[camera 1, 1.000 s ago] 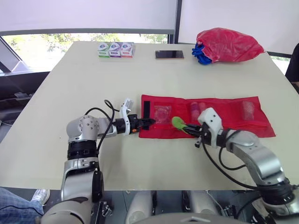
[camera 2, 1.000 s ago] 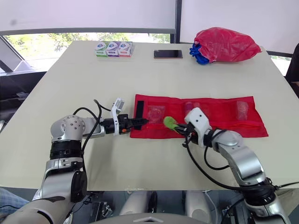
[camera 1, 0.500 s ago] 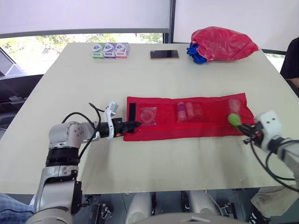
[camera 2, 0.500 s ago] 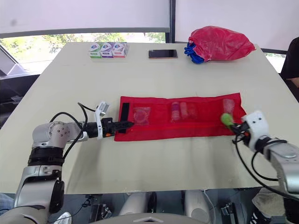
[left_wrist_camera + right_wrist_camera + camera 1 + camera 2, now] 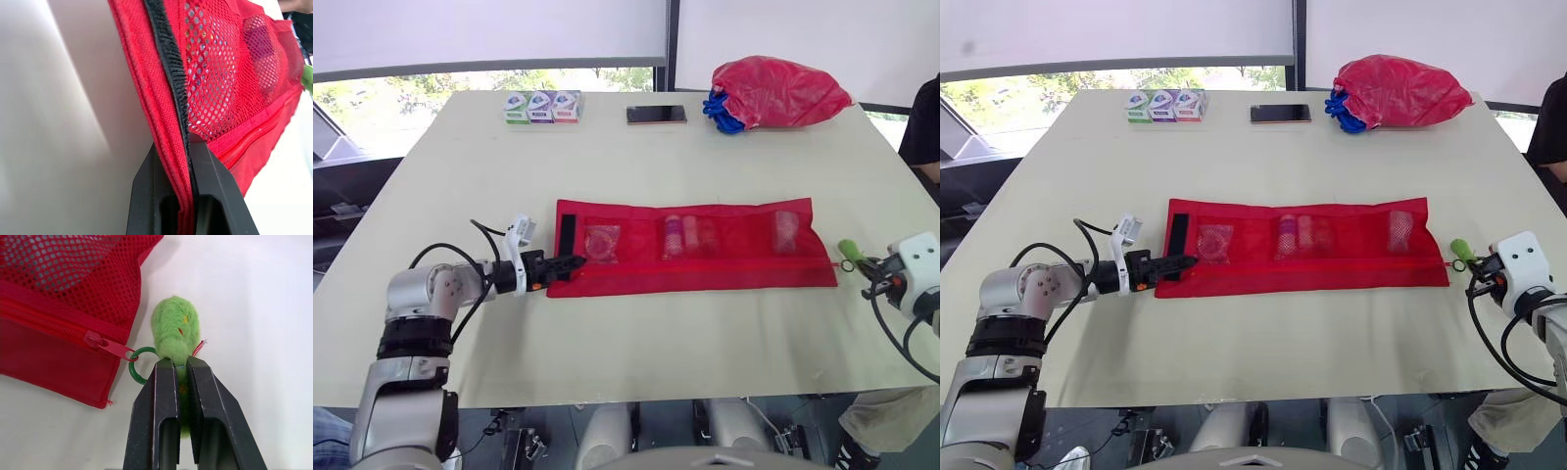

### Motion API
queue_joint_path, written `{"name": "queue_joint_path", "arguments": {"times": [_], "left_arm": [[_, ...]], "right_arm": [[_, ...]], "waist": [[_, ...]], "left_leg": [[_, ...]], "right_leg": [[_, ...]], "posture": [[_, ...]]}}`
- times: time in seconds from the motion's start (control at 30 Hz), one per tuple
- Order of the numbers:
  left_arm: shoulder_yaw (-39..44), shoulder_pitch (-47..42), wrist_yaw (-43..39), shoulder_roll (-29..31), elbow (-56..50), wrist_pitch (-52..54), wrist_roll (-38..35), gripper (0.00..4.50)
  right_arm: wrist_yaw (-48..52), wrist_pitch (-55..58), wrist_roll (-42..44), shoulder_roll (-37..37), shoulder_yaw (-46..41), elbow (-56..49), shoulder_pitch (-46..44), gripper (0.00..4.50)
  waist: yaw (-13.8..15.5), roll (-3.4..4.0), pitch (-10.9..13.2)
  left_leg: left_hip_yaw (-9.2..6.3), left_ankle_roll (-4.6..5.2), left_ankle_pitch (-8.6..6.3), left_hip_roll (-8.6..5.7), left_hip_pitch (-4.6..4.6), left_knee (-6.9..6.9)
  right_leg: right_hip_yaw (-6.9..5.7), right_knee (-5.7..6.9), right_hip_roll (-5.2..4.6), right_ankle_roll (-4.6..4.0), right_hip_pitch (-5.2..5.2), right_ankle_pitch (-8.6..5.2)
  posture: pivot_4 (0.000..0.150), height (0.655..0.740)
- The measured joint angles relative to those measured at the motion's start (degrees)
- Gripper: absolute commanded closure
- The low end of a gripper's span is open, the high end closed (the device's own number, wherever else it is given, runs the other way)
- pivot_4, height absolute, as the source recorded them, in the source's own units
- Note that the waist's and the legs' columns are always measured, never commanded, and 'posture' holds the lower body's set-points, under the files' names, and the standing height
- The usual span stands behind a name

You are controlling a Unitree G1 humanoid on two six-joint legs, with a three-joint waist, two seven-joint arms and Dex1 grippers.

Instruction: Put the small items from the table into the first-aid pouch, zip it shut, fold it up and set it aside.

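Holds the green zipper pull [image 5: 174, 328] in the right end effector [image 5: 179, 362] just past the right corner of the red first-aid pouch [image 5: 705, 276], no longer mid-pouch — zipped shut. Pinches its left hem in the left end effector [image 5: 181, 147] on the table [image 5: 607, 157]; leaves folding.

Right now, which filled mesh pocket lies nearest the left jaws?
The pocket at the red pouch's left end, beside the black strip; the middle pocket and right-end pocket lie farther along.
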Motion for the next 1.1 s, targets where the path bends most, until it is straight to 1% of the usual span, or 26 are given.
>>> {"name": "queue_joint_path", "arguments": {"times": [0.03, 0.1, 0.13, 0.17, 0.23, 0.3, 0.47, 0.53, 0.57, 0.6, 0.7, 0.8, 0.83, 0.97, 1.1], "left_arm": [[0.0, 0.0, 0.0, 0.0, 0.0, -0.1, 0.1, 4.5], [0.0, -0.1, 0.0, 0.8, 0.4, -0.4, 0.2, 4.5], [-0.1, -0.1, -0.1, 1.9, 0.8, -0.4, 0.5, 4.5], [-0.1, -0.3, -0.1, 3.9, 1.7, -0.7, 1.6, 4.5], [0.1, -0.3, -0.6, 4.5, 2.7, -1.6, 2.0, 4.5], [0.1, -0.4, -1.2, 4.6, 3.6, -2.3, 2.5, 4.5], [-0.2, -0.6, -4.8, 6.5, 7.7, -7.2, 5.0, 4.5], [-0.2, -0.7, -5.4, 6.5, 8.6, -8.5, 5.6, 3.84], [-0.3, -1.2, -6.2, 6.5, 10.2, -10.4, 6.3, 3.62], [-0.2, -1.8, -6.7, 6.5, 11.5, -12.0, 7.0, 3.12], [-0.4, -3.0, -8.5, 7.4, 14.0, -15.9, 9.3, 1.84], [-1.1, -3.7, -10.4, 9.0, 15.6, -19.9, 12.5, 0.35], [-1.4, -3.7, -11.0, 9.3, 15.7, -21.3, 13.3, 0.07], [-2.1, -2.0, -13.9, 10.5, 13.7, -27.7, 16.6, 0.07], [-2.1, -0.4, -19.1, 10.5, 7.3, -31.8, 17.0, 0.07]], "right_arm": [[0.0, 0.1, 0.0, 0.0, 0.0, 0.0, 0.0, 3.64], [0.0, 2.6, 2.5, 0.8, -2.0, -0.8, -0.2, 2.8], [0.0, 4.0, 4.0, 0.9, -3.9, -1.1, -0.2, 2.54], [0.4, 6.0, 6.5, 0.8, -8.1, -1.5, 0.2, 2.0], [0.8, 7.2, 8.1, 0.8, -9.8, -2.3, 0.9, 1.06], [0.9, 8.0, 9.2, 0.8, -10.6, -3.0, 1.8, 0.03], [0.7, 11.1, 13.5, 2.2, -13.2, -6.2, 4.4, 0.03], [0.5, 11.8, 14.5, 3.0, -13.3, -7.2, 4.5, 0.0], [0.0, 12.9, 16.0, 4.2, -13.3, -8.7, 4.5, 0.0], [-0.5, 13.9, 17.3, 5.3, -13.3, -10.0, 4.7, 0.0], [-2.1, 15.5, 20.4, 9.1, -12.2, -14.0, 5.5, 0.0], [-3.9, 16.5, 22.1, 12.1, -8.9, -16.2, 6.7, 0.0], [-4.5, 16.6, 22.4, 12.6, -8.7, -16.4, 6.7, 0.0], [-7.8, 17.1, 24.6, 16.4, -7.9, -17.6, 6.6, 0.0], [-10.8, 18.4, 26.6, 19.1, -5.5, -18.4, 6.5, 0.0]], "waist": [[0.0, 0.01, 0.0], [0.0, 0.0, 0.0], [0.0, 0.0, 0.0], [-0.1, 0.01, 0.0], [-0.1, 0.01, 0.0], [0.0, 0.02, 0.0], [-0.1, 0.02, 0.0], [-0.1, 0.03, 0.0], [0.0, 0.03, 0.0], [0.1, 0.04, 0.0], [0.2, 0.1, -0.1], [0.1, 0.13, -0.1], [0.1, 0.13, -0.1], [0.2, 0.03, 0.0], [1.1, -0.31, 0.1]], "left_leg": [[0.0, 0.0, 0.0, 0.0, 0.0, 0.0], [0.0, 0.0, 0.0, 0.01, -0.02, 0.0], [0.02, 0.0, 0.0, 0.03, -0.01, 0.0], [0.05, 0.0, 0.0, 0.05, 0.03, -0.04], [0.06, 0.0, 0.0, 0.07, 0.05, -0.05], [0.06, 0.0, 0.0, 0.08, 0.05, -0.05], [0.15, 0.0, -0.01, 0.15, 0.08, -0.09], [0.18, 0.0, -0.01, 0.2, 0.1, -0.11], [0.17, 0.0, -0.01, 0.22, 0.1, -0.11], [0.15, 0.0, -0.01, 0.24, 0.1, -0.11], [0.16, 0.0, -0.01, 0.27, 0.1, -0.11], [0.23, 0.0, -0.01, 0.33, 0.08, -0.12], [0.25, 0.0, -0.01, 0.32, 0.07, -0.11], [0.23, 0.0, -0.01, 0.35, -0.1, -0.11], [0.22, 0.01, -0.02, 0.26, -0.38, -0.07]], "right_leg": [[0.0, 0.0, -0.01, 0.0, 0.0, 0.0], [0.0, 0.0, -0.01, -0.04, 0.0, 0.05], [0.02, 0.0, 0.01, -0.05, -0.01, 0.06], [0.05, 0.0, 0.03, -0.07, -0.01, 0.06], [0.05, 0.0, 0.06, -0.01, -0.01, 0.0], [0.05, 0.0, 0.06, -0.01, -0.01, -0.02], [0.1, 0.0, 0.08, -0.02, -0.03, -0.03], [0.09, 0.0, 0.09, -0.03, -0.04, -0.03], [0.07, 0.0, 0.09, -0.03, -0.04, -0.03], [0.04, 0.0, 0.09, -0.03, -0.04, -0.03], [0.04, 0.0, 0.09, -0.03, -0.04, -0.03], [0.07, -0.01, 0.09, -0.04, -0.07, -0.03], [0.08, -0.01, 0.07, -0.05, -0.07, -0.03], [0.05, -0.04, -0.16, -0.25, -0.22, 0.09], [-0.04, -0.1, -0.36, -0.27, -0.42, 0.1]], "posture": [[0.15, 0.74], [0.15, 0.74], [0.15, 0.74], [0.15, 0.74], [0.15, 0.74], [0.15, 0.74], [0.15, 0.74], [0.15, 0.74], [0.15, 0.74], [0.15, 0.74], [0.15, 0.74], [0.15, 0.74], [0.15, 0.74], [0.15, 0.74], [0.15, 0.74]]}}
